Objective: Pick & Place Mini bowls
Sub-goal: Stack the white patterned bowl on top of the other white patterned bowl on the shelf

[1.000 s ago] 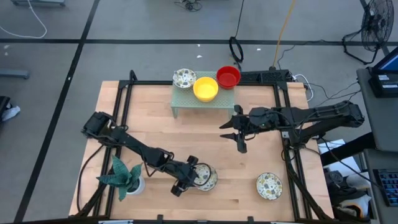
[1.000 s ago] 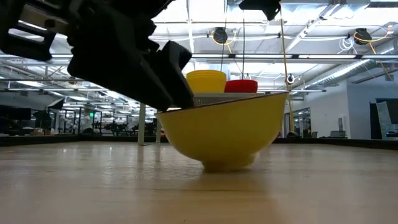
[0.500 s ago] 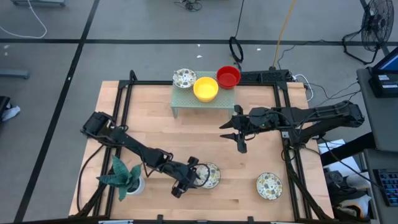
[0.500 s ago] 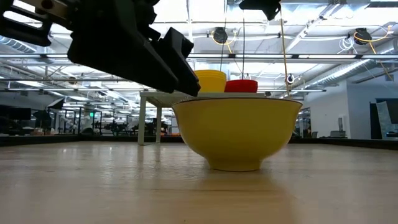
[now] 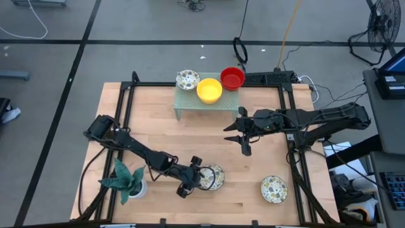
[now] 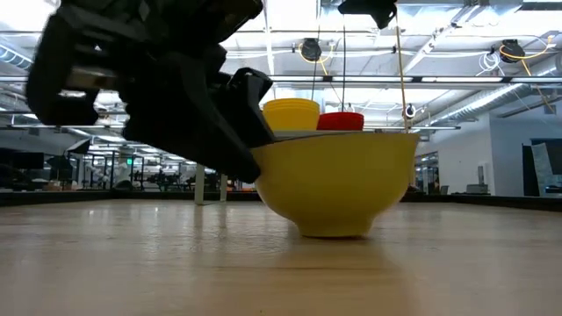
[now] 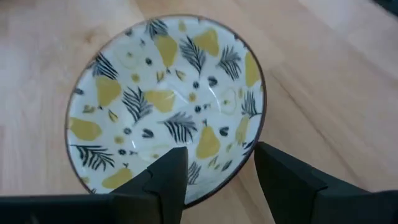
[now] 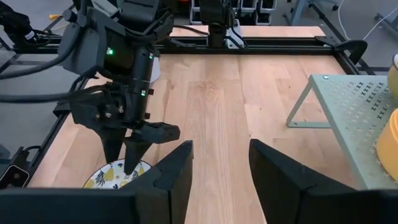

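Bowls are our job here, and nearest us the left gripper (image 5: 192, 182) has its jaws set open about the rim of a pear-patterned bowl (image 7: 165, 102) resting on the tabletop (image 5: 158, 126), not yet clamped or lifted. We judge this the grasp step: next the jaws must close on that rim and carry it toward the rack (image 5: 205, 103). Farther off, the right gripper (image 5: 243, 144) hangs open and empty mid-tabletop, a second patterned bowl (image 5: 273, 189) lies apart, and a yellow bowl (image 5: 209, 90) sits on the rack.
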